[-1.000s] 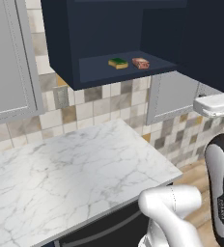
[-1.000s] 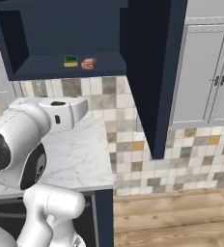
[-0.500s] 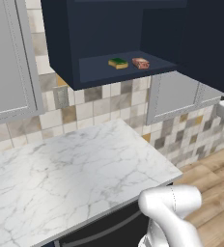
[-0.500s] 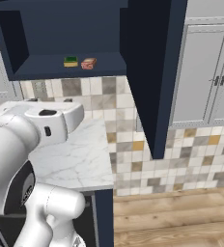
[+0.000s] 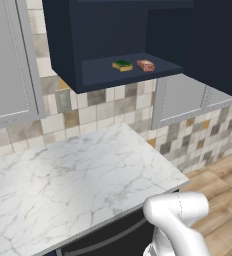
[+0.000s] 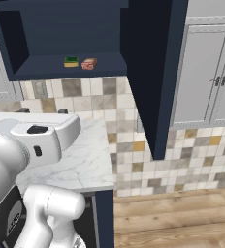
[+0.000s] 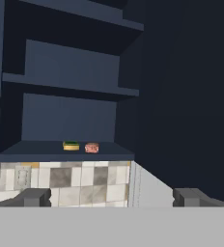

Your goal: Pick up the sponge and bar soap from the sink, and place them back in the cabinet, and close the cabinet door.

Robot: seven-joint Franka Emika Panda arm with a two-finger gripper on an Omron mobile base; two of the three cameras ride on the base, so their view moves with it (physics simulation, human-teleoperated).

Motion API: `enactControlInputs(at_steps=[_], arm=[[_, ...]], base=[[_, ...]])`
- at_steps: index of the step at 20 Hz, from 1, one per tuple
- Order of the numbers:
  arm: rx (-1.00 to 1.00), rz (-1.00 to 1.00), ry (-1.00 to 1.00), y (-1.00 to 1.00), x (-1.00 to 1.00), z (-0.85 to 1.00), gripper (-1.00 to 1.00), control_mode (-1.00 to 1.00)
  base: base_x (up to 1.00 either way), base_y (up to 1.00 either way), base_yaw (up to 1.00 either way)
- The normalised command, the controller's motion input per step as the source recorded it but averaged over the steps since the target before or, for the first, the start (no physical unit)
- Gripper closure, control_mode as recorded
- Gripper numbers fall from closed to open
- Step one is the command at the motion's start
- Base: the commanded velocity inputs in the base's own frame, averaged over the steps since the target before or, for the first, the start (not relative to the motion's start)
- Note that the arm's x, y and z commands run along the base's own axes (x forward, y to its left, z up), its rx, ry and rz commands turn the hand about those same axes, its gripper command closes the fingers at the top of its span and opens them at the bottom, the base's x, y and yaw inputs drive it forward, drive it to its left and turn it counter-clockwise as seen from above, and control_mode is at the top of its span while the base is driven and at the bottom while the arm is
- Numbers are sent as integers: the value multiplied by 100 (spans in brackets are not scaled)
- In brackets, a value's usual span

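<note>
The green-and-yellow sponge (image 5: pixel 122 65) (image 6: pixel 71 62) (image 7: pixel 71 145) and the orange-brown bar soap (image 5: pixel 145 65) (image 6: pixel 89 64) (image 7: pixel 91 147) lie side by side on the bottom shelf of the navy cabinet (image 5: pixel 68 45) (image 6: pixel 51 29) (image 7: pixel 61 116). The cabinet door (image 5: pixel 218 45) (image 6: pixel 151 72) (image 7: pixel 186 96) stands open to the right of them. My gripper (image 7: pixel 113 198) is open and empty, well back from the cabinet, facing the shelf and the door's inner face. The sink is out of view.
A white marble counter (image 5: pixel 73 180) (image 6: pixel 85 160) runs below the cabinet, against a tiled backsplash (image 5: pixel 103 107). Light grey wall cabinets (image 5: pixel 8 60) (image 6: pixel 206 72) flank the navy one. Wooden floor (image 6: pixel 182 218) lies to the right of the counter's end.
My hand has swung out past the right edge of the left base view. In the right base view the arm's upper link has sunk lower and leftward. Sponge, soap and door have not moved.
</note>
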Motion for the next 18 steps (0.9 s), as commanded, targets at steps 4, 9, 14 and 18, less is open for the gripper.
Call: enactControlInputs(at_steps=[4,9,14,18], arm=[[0,1,0,-14,-37,0,-100,-100],[0,1,0,-14,-29,0,-100,-100],[0,0,0,-20,-24,0,-100,-100],[0,1,0,-23,-18,0,-100,-100]], base=[[0,0,0],[0,0,0],[0,0,0],[0,0,0]])
